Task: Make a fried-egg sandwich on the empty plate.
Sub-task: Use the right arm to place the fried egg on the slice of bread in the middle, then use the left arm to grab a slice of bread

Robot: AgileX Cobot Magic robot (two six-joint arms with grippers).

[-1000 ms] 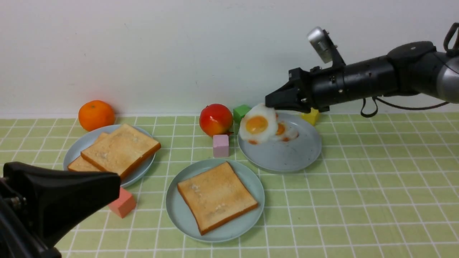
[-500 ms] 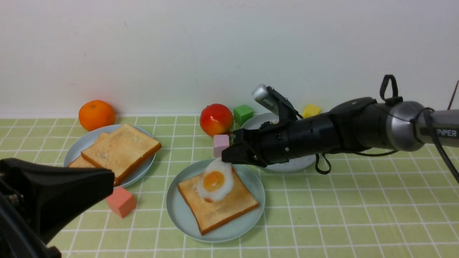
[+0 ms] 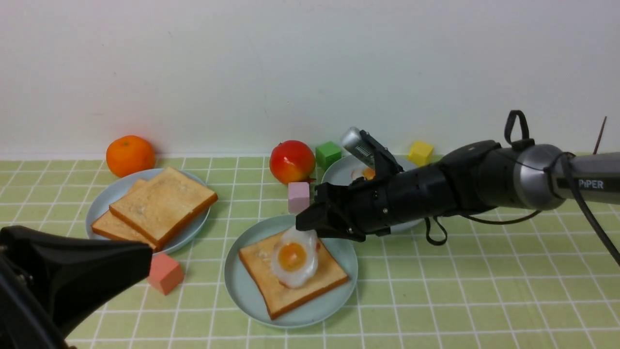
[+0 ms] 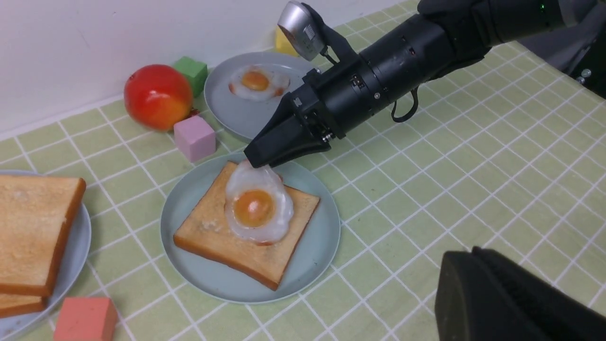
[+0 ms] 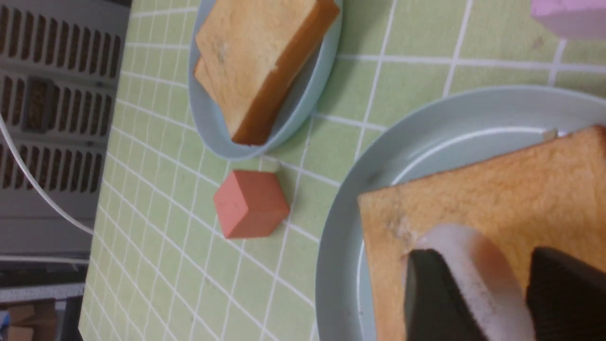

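The pale teal plate [image 3: 242, 291] sits front centre and holds one toast slice [image 3: 271, 286]. The fried egg [image 3: 293, 259] lies on that toast, yolk up. My right gripper [image 3: 305, 225] is at the egg's far edge. In the right wrist view its jaws stand apart [image 5: 478, 255] with the egg's white edge [image 5: 492, 303] between them, over the toast [image 5: 497, 189]. The left wrist view shows the egg [image 4: 255, 208] flat on the toast [image 4: 213, 237]. My left gripper [image 3: 150, 252] is shut and empty, raised at the front left.
Two stacked toast slices [image 3: 162, 203] lie on a grey-blue plate [image 3: 101, 203] at the left. A smaller egg [image 4: 255, 83] lies on the back plate [image 3: 339, 174]. An orange [image 3: 130, 155], red fruit [image 3: 291, 161] and pink [image 3: 298, 196], green [image 3: 327, 154], yellow [image 3: 420, 152] and salmon [image 3: 164, 274] cubes stand around.
My right gripper carried the fried egg from the back plate to the front plate and lowered it onto the toast. Its jaws now stand apart. The left arm barely moved.
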